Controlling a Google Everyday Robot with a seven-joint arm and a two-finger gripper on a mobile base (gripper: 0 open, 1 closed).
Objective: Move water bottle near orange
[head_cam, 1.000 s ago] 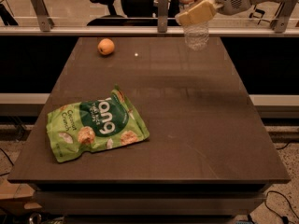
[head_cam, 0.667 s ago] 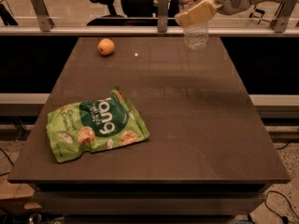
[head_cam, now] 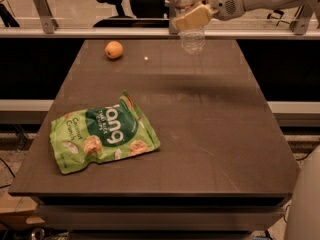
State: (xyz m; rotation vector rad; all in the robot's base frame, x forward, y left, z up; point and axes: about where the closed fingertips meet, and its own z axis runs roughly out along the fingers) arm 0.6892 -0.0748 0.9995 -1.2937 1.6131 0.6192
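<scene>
While my gripper (head_cam: 194,18) hangs over the far edge of the table (head_cam: 210,134), jaws clamped on the upright water bottle (head_cam: 192,38), the orange (head_cam: 114,49) lies well apart toward the view's left, so I judge the carry runs leftward along that edge.

Dark brown desk (head_cam: 200,134), dimly lit. Metal rail (head_cam: 100,32) runs along its far edge, black office chair (head_cam: 115,4) beyond. Hand (head_cam: 190,15) hangs over that far edge.

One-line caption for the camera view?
Claw holds water bottle above far table edge, right of orange; green snack bag nearer.
</scene>
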